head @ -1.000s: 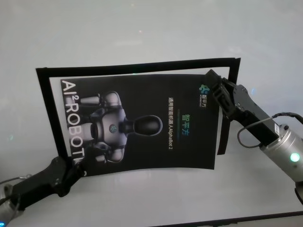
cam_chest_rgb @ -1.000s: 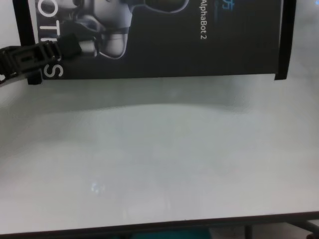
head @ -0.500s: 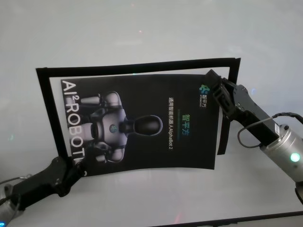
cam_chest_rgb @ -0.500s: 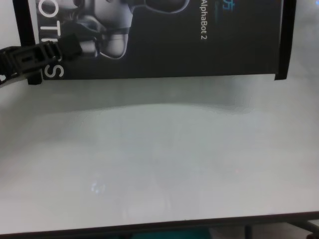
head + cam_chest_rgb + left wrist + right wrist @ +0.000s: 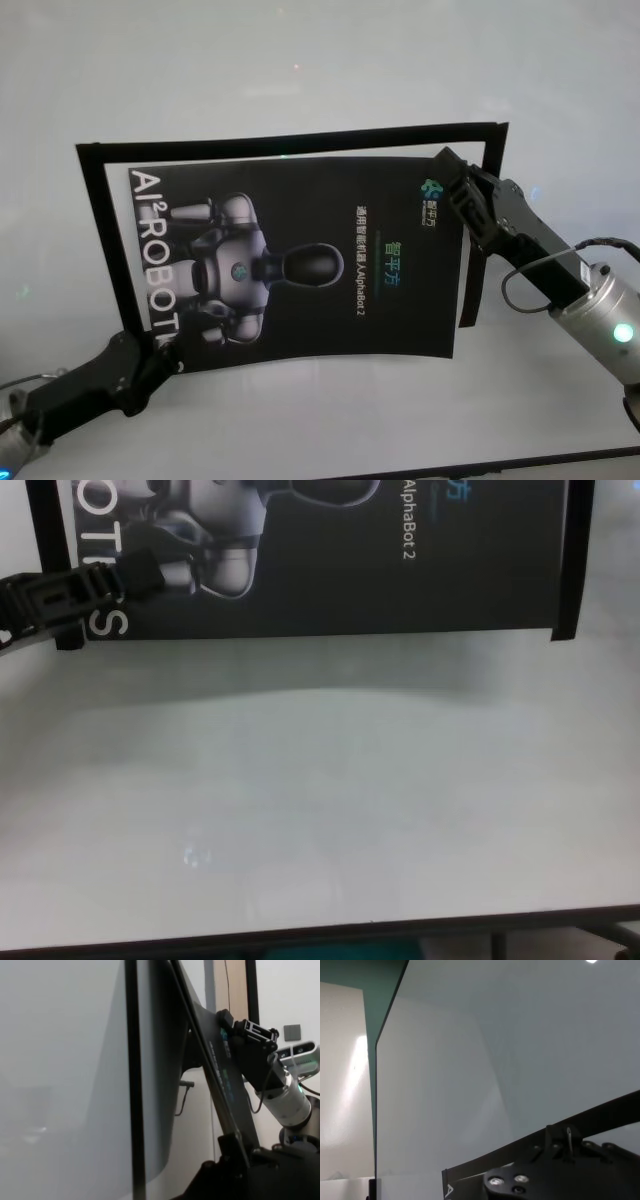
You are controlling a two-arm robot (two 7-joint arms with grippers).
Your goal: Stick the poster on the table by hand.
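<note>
Right now my left hand (image 5: 160, 362) reaches in low from seven o'clock, its arm nearly flat over the worktop (image 5: 300, 80), and it is clamped on the poster (image 5: 300, 265) at the near left corner, beside the big white letters. My right hand (image 5: 452, 180) comes in from four o'clock with the forearm angled upward, gripping the poster's far right corner next to the small teal logo. From the left wrist view, the sheet rises off the worktop between both hands. It spans the middle of the worktop, well inside its edges. It is glossy black, showing a silver-white robot figure, white lettering down the left side and "AlphaBot 2" in small text. Black tape strips (image 5: 290, 140) run along its far and side edges.
</note>
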